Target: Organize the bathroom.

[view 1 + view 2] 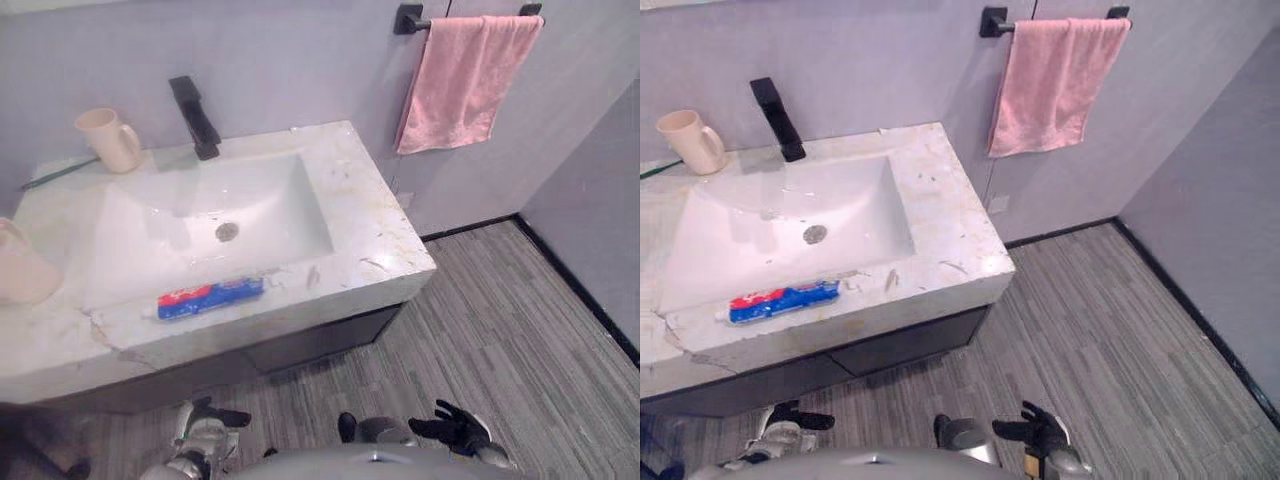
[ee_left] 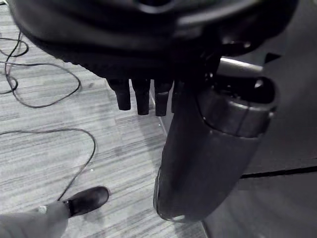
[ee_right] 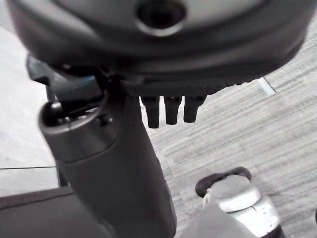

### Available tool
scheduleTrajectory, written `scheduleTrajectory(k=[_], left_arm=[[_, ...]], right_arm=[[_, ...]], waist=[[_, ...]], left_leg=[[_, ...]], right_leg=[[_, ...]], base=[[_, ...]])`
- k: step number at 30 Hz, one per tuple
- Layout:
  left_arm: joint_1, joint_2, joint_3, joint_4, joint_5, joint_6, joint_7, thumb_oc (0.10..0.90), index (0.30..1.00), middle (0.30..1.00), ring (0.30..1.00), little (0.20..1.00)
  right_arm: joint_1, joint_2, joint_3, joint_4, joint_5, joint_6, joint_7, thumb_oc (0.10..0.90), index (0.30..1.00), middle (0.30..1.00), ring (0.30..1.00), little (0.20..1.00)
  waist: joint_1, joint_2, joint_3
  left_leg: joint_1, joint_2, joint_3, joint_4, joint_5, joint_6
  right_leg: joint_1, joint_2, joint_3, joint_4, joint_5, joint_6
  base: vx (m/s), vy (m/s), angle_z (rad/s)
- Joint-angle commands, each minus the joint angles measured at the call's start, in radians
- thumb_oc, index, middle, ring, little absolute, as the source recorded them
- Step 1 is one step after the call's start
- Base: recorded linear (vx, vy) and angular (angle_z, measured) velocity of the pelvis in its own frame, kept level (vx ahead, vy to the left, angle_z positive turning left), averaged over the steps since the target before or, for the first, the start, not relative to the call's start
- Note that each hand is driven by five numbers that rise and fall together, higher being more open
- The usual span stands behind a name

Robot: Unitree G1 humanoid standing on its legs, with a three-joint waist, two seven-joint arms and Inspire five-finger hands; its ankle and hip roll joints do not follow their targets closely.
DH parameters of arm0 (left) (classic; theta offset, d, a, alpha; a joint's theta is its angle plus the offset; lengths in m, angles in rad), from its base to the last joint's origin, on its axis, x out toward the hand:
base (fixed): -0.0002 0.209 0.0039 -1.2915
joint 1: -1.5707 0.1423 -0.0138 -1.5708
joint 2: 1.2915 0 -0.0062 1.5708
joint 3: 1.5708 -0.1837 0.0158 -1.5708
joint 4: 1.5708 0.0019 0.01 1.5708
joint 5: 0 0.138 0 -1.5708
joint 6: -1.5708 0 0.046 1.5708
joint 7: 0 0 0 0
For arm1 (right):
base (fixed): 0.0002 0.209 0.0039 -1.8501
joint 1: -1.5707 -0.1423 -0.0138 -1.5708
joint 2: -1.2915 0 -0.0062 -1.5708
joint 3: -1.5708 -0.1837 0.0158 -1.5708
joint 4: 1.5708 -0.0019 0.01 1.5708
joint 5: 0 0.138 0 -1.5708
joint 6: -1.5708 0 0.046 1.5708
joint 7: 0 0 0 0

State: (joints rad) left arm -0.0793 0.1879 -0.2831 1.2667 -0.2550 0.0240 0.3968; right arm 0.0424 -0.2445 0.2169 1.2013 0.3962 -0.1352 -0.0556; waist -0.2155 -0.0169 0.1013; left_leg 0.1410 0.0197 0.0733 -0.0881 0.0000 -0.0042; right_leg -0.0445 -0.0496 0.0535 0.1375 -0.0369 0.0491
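Note:
A red, white and blue toothpaste tube [image 1: 210,298] lies flat on the front rim of the white marble counter [image 1: 385,245], in front of the basin. At the back left a cream mug [image 1: 110,139] stands upright beside the black faucet [image 1: 195,117]. A green toothbrush [image 1: 60,172] lies on the counter to the left of the mug. A pink towel [image 1: 465,80] hangs over a black bar on the wall to the right. My left hand [image 1: 210,418] and right hand [image 1: 455,428] hang low below the counter's front edge, both open and holding nothing; their straight fingers [image 2: 141,96] [image 3: 171,109] point at the floor.
Another cream mug stands at the counter's left edge. Dark cabinet fronts run under the counter. Grey plank floor stretches to the right up to a wall with a black skirting. A person's black shoe [image 2: 86,200] rests on the floor near my left side.

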Motion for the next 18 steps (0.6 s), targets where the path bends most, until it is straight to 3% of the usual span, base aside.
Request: scheduleTrajectory(k=[1, 5, 7, 8, 10, 14, 17, 18], left_arm=[[-0.014, 0.043, -0.009, 0.019, 0.081, -0.014, 0.013, 0.8, 0.9, 0.9, 0.9, 0.9], [0.007, 0.049, 0.013, 0.028, 0.06, -0.006, 0.03, 0.8, 0.9, 0.9, 0.9, 0.9], [0.029, 0.062, 0.037, 0.03, 0.085, 0.0, 0.04, 0.8, 0.9, 0.9, 0.9, 0.9], [0.032, 0.062, 0.041, 0.032, 0.084, 0.004, 0.046, 0.8, 0.9, 0.9, 0.9, 0.9], [0.038, 0.062, 0.047, 0.036, 0.069, 0.019, 0.052, 0.8, 0.9, 0.9, 0.9, 0.9], [0.044, 0.083, 0.086, 0.04, 0.042, 0.034, 0.032, 0.8, 0.9, 0.9, 0.9, 0.9], [0.04, 0.089, 0.094, 0.05, 0.041, 0.026, 0.029, 0.8, 0.9, 0.9, 0.9, 0.9], [0.041, 0.091, 0.106, 0.06, 0.032, 0.021, 0.027, 0.8, 0.9, 0.9, 0.9, 0.9]], right_arm=[[-0.047, -0.006, 0.011, -0.019, -0.03, -0.042, 0.001, 0.8, 0.9, 0.9, 0.9, 0.9], [-0.058, 0.01, 0.016, -0.021, -0.044, -0.053, 0.025, 0.8, 0.9, 0.9, 0.9, 0.9], [-0.06, 0.021, 0.022, -0.024, -0.041, -0.055, 0.029, 0.8, 0.9, 0.9, 0.9, 0.9], [-0.056, 0.023, 0.025, -0.027, -0.036, -0.059, 0.032, 0.8, 0.9, 0.9, 0.9, 0.9], [-0.048, 0.026, 0.027, -0.031, -0.034, -0.07, 0.045, 0.8, 0.9, 0.9, 0.9, 0.9], [-0.042, 0.016, 0.031, -0.06, -0.04, -0.077, 0.05, 0.8, 0.9, 0.9, 0.9, 0.9], [-0.044, 0.013, 0.02, -0.047, -0.003, -0.067, 0.052, 0.8, 0.9, 0.9, 0.9, 0.9], [-0.045, 0.012, 0.007, -0.03, -0.005, -0.055, 0.056, 0.8, 0.9, 0.9, 0.9, 0.9]], waist=[[0.0, 0.035, 0.009], [0.03, 0.028, 0.005], [0.045, 0.026, -0.001], [0.054, 0.021, -0.005], [0.063, 0.016, -0.012], [0.058, 0.014, 0.009], [0.055, 0.011, 0.016], [0.059, 0.005, 0.019]], left_leg=[[0.008, 0.0, 0.074, 0.001, -0.068, 0.014], [0.009, -0.005, 0.156, 0.001, -0.08, 0.016], [-0.003, 0.008, 0.193, 0.001, -0.065, 0.019], [-0.008, 0.006, 0.198, 0.001, -0.064, 0.019], [-0.016, 0.0, 0.198, 0.001, -0.063, 0.022], [-0.007, -0.001, 0.189, 0.001, -0.074, 0.048], [0.002, -0.003, 0.191, 0.001, -0.083, 0.051], [0.017, -0.01, 0.196, 0.001, -0.091, 0.048]], right_leg=[[-0.074, -0.086, -0.037, -0.001, 0.116, 0.126], [-0.089, -0.134, -0.153, 0.027, 0.15, 0.138], [-0.062, -0.086, -0.184, 0.019, 0.08, 0.127], [-0.04, -0.087, -0.209, -0.008, 0.074, 0.128], [-0.022, -0.089, -0.213, -0.024, 0.077, 0.129], [-0.096, -0.084, -0.162, 0.131, 0.108, 0.13], [-0.112, -0.087, -0.176, 0.129, 0.11, 0.129], [-0.113, -0.09, -0.215, 0.083, 0.111, 0.127]], base=[[-0.11, 0.243, -0.08], [-0.09, 0.155, -0.23], [-0.07, 0.103, -0.5], [-0.02, 0.024, -0.16], [0.02, -0.001, -0.16], [0.06, -0.016, -0.15], [0.16, -0.079, -0.05], [0.22, -0.111, 0.01]])
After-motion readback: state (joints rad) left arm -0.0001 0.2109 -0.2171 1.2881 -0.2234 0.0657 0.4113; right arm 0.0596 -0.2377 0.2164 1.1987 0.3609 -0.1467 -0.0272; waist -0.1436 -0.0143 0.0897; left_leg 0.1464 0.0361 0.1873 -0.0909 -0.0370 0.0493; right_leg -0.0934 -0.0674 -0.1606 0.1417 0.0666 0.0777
